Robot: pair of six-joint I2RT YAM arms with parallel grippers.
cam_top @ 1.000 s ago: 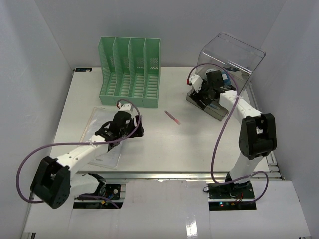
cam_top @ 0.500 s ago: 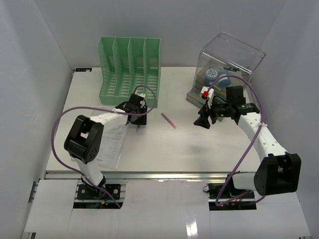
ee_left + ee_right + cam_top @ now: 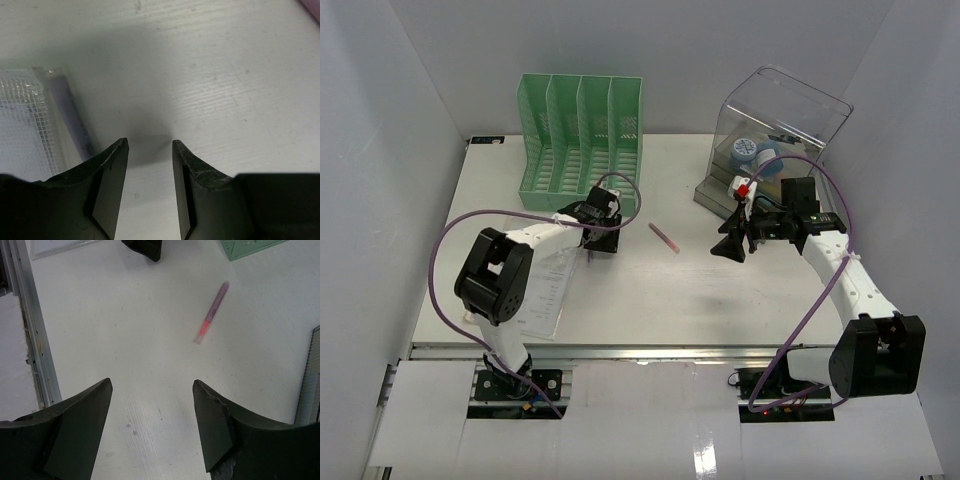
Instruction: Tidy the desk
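The large flat white matte tabletop with its silver metal rail edge [image 3: 650, 300] spreads under both arms and carries everything. At its left a clear, mesh-lined plastic document pouch [image 3: 542, 290] lies flat, probably waiting to be filed in the pale green four-slot plastic file rack [image 3: 582, 145] that stands upright at the back. Just right of the pouch, the left pincer [image 3: 148, 145] points down close over bare tabletop. Its black fingers are narrowly parted with nothing between them, clear of the pouch's edge. A slim pink highlighter pen [image 3: 211, 319] lies loose in the middle, between the two arms. The right pincer [image 3: 152, 385] hangs spread wide and empty, facing the pen, which I judge its likely target. At far right a clear acrylic box [image 3: 775, 130] with blue items inside looks the natural home for it
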